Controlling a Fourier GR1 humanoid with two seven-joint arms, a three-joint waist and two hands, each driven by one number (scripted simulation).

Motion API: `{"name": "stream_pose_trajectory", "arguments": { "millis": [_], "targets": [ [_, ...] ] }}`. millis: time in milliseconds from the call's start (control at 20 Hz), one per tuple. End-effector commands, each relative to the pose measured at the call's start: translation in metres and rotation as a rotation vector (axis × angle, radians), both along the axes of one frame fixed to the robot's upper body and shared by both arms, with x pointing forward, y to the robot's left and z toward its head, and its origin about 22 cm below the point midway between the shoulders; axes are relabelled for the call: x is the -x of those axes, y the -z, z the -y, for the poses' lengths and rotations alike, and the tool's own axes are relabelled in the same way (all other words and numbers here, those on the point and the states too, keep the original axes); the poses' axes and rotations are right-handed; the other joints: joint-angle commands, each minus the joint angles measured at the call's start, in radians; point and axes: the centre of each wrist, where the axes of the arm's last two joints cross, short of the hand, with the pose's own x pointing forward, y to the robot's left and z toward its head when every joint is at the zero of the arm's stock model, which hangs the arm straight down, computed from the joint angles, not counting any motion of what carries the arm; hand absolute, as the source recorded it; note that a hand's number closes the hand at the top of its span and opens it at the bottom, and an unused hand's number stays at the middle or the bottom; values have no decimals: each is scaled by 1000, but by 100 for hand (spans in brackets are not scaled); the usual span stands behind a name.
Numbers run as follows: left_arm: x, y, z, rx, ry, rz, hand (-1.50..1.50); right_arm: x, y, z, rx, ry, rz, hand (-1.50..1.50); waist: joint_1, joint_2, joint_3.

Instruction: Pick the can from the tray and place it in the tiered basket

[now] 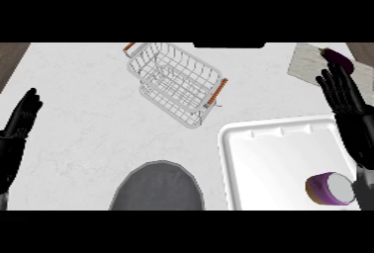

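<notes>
Standing upright in the tray (pixel 241 148), the can (pixel 330 189) is not picked up yet, both hands (pixel 349 106) (pixel 18 128) have straight fingers, and the basket (pixel 175 81) waits.

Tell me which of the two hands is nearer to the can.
The right hand, raised over the white tray where the purple can stands. The left hand rests at the counter's far left edge.

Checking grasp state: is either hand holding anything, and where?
Nothing held. Left hand and right hand are open; the can stands on the tray.
</notes>
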Motion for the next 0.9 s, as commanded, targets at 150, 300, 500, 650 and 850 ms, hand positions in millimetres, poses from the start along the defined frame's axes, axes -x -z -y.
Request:
{"name": "stream_pose_trajectory", "arguments": {
  "millis": [150,300,500,650,850],
  "targets": [
    [29,67,12,191,-179,-275,0,27,-28,80,118,340,50,150,-44,-44,16],
    [47,91,16,252,-253,-362,0,57,-13,153,313,815,-135,150,-134,-17,-1],
    [48,112,46,328,-265,-433,0,77,19,146,-202,1089,-50,-150,-98,-46,17],
    [41,120,62,316,-236,-436,0,129,2,139,-154,1060,31,-150,-49,-47,16],
    [29,112,67,324,-209,-441,0,169,-36,120,-54,963,-105,-150,-29,-44,15]
  ]
}}
